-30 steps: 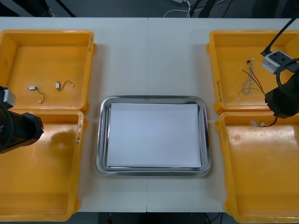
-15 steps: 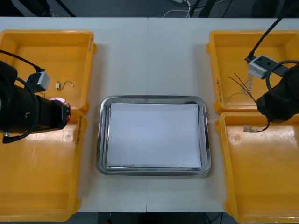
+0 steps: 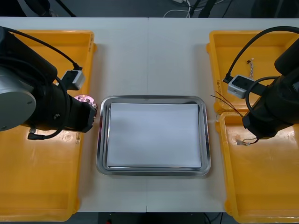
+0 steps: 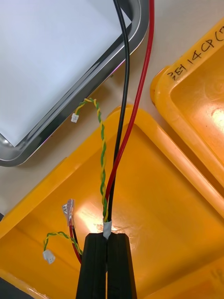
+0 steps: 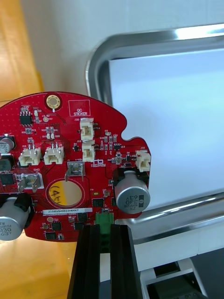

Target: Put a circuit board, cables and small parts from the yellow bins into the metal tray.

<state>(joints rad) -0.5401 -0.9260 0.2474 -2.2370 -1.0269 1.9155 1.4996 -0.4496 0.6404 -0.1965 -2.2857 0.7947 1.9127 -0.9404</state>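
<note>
The metal tray (image 3: 154, 99) is open from above; the left arm (image 3: 28, 100) is outside it at 9 o'clock, the right arm (image 3: 275, 109) at 3 o'clock.

We see the round red circuit board (image 5: 70, 173), component side showing, gripped at its green connector by the left tool (image 5: 105, 230). It hangs just beside the left rim of the metal tray (image 3: 205, 140), which is shiny with a white inside. The right tool (image 4: 107, 239) pinches a black cable (image 4: 122, 93), a red cable (image 4: 142, 84) and a twisted yellow-and-green cable (image 4: 102, 154) over the near right corner of the yellow bins (image 3: 261, 205). We spot another thin cable (image 3: 251, 67) lying in the far right bin.
</note>
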